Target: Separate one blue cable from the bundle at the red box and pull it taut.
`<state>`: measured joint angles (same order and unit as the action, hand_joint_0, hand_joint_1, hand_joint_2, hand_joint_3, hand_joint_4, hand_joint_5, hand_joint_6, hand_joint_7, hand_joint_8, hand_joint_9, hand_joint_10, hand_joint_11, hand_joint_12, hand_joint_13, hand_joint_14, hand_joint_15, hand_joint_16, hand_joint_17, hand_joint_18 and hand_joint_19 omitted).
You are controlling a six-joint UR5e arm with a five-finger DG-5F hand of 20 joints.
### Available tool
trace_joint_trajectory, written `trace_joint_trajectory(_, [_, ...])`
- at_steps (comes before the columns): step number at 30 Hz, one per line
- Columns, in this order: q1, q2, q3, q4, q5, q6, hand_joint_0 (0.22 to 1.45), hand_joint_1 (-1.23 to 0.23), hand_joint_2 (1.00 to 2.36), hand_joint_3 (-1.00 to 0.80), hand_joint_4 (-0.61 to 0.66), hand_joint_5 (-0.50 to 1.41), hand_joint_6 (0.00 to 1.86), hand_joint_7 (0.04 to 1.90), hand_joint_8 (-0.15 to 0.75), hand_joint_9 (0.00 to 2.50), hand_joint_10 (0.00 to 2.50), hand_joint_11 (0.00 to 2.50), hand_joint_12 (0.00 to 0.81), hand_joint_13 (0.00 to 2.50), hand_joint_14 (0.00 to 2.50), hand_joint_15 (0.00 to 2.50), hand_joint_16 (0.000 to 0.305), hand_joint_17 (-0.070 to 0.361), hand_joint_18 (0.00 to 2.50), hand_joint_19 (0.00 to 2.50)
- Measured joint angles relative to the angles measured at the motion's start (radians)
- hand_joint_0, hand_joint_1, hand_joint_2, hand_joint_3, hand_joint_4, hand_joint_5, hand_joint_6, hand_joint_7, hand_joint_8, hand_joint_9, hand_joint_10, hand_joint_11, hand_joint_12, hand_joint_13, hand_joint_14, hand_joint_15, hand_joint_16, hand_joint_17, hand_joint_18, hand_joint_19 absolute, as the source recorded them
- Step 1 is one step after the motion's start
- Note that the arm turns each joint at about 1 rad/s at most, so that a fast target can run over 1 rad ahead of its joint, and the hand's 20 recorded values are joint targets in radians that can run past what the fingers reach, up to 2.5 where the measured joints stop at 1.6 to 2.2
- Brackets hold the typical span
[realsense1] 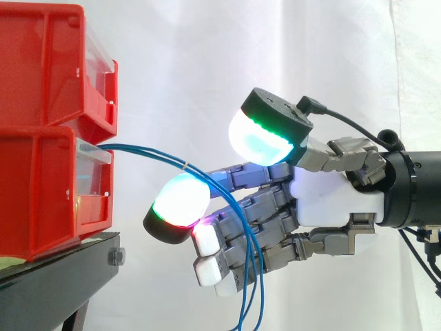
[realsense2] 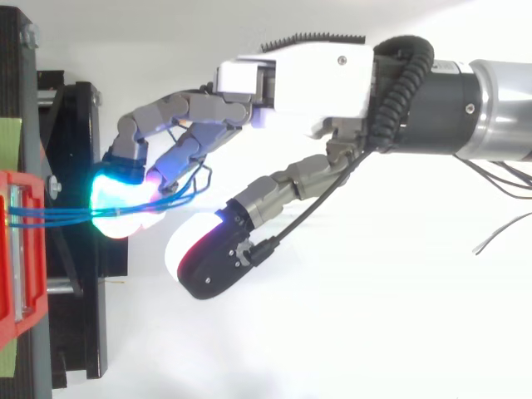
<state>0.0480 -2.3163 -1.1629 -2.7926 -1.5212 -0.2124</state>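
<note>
Blue thin cables [realsense1: 146, 150] come out of the lower red plastic bin [realsense1: 48, 193] and lie over the bent fingers [realsense1: 180, 196] of the robot hand [realsense1: 331, 196]; the fingers hook them, the ends hanging below; the thumb [realsense1: 265, 138] stands apart above.

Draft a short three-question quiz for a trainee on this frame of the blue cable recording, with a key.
1. True or false: the blue cables come out of the upper red bin.
2. Pick one. In the side view, where they cross the hand, the cables: A) hang down slack; B) run taut to the right; C) loop back into the bin.
3. Fill in: the red bins rest on a black ____.

Key
1. False: they leave the lower red bin.
2. A.
3. stand.
</note>
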Motion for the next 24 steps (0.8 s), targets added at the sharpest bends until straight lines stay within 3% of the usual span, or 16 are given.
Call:
trace_joint_trajectory(13, [-0.004, 0.0, -0.005, 0.002, 0.001, -0.027, 0.59, -0.71, 1.01, -0.44, 0.16, -0.12, 0.5, 1.03, 0.232, 0.77, 0.02, 0.65, 0.281, 0.75, 0.02, 0.5, 0.033, 0.075, 0.51, 0.59])
trace_joint_trajectory(24, [0.017, 0.0, -0.004, 0.021, 0.014, -0.027, 0.6, -0.71, 1.0, -0.44, 0.17, -0.11, 0.5, 1.04, 0.233, 0.78, 0.02, 0.65, 0.282, 0.76, 0.02, 0.51, 0.033, 0.074, 0.52, 0.6])
